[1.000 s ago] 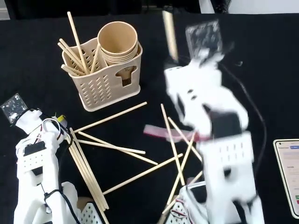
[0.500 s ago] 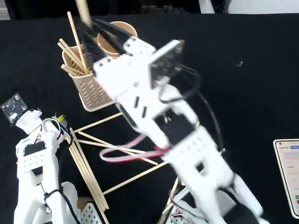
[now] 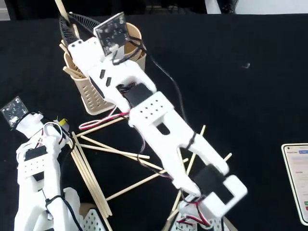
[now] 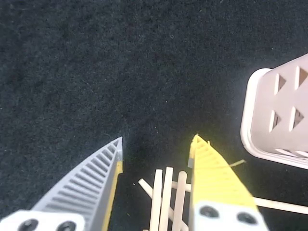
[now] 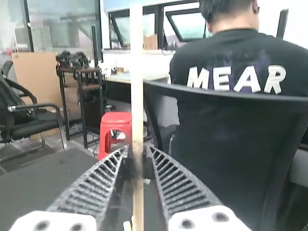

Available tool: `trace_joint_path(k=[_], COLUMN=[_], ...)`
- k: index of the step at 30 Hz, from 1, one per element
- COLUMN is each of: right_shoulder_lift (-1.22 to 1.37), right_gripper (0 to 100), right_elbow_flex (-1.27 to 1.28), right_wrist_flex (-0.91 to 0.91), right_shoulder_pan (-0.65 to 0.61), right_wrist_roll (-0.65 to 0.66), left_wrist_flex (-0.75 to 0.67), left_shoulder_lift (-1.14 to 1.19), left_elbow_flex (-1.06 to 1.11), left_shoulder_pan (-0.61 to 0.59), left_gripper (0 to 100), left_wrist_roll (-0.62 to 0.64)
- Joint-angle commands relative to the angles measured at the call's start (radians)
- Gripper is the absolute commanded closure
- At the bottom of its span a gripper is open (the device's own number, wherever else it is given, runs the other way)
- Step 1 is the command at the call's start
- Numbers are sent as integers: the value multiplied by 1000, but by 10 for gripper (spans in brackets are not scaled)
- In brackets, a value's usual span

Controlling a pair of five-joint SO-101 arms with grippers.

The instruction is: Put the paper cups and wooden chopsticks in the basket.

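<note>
My right gripper (image 5: pixel 138 150) is shut on one wooden chopstick (image 5: pixel 136 72), which stands upright between its fingers. In the high view that gripper (image 3: pixel 71 23) hangs over the chopstick side of the beige basket (image 3: pixel 91 98), and the held chopstick (image 3: pixel 61 6) points up past the table's far edge. Stacked paper cups (image 3: pixel 136 34) sit in the basket, partly hidden by the arm. Several chopsticks (image 3: pixel 115 151) lie scattered on the black table. My left gripper (image 4: pixel 156 139) is open low over the ends of a chopstick bundle (image 4: pixel 167 195), with the basket (image 4: pixel 279 115) close beside it.
The right arm (image 3: pixel 159 125) stretches diagonally over the table's middle and covers some chopsticks. A phone (image 3: pixel 296 178) lies at the right edge. The left arm (image 3: pixel 33 159) stands at the near left corner.
The right arm swung left from the table's middle to above the basket, carrying the chopstick. The left arm has stayed still.
</note>
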Motion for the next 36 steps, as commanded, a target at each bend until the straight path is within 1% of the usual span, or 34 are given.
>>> trace_joint_path(k=[1, 5, 7, 10, 13, 16, 23, 25, 27, 29, 31, 33, 36], right_shoulder_lift=[-4, -5, -24, -96, -220, -395, -812, -900, -957, -981, -975, -946, -862], right_gripper=[970, 854, 853, 894, 919, 920, 920, 911, 851, 773, 718, 709, 709], right_elbow_flex=[-58, -19, -5, 24, 64, 128, 351, 435, 532, 644, 777, 906, 1040], right_wrist_flex=[-17, -17, -15, -2, 100, 325, 1026, 1166, 1257, 1297, 1267, 1197, 1079], right_shoulder_pan=[20, 18, 18, 18, 18, 18, 29, 69, 147, 258, 350, 414, 434], right_wrist_roll=[-9, -11, -11, -11, -11, -14, -11, -8, 58, 143, 170, 209, 281], left_wrist_flex=[-15, -15, -15, -15, -15, -15, -15, -15, -15, -15, -15, -15, -15], left_shoulder_lift=[-18, -18, -18, -18, -18, -18, -18, -18, -18, -18, -18, -18, -18], left_elbow_flex=[-10, -10, -10, -10, -10, -10, -10, -10, -10, -10, -10, -10, -10], left_shoulder_pan=[-2, -2, -2, -2, -2, -4, -2, -2, -2, -2, -5, -5, -5], left_gripper=[773, 773, 773, 773, 773, 773, 773, 773, 773, 773, 773, 773, 773], left_wrist_roll=[2, 2, 2, 2, 2, 2, 2, 2, 2, 2, 2, 2, 2])
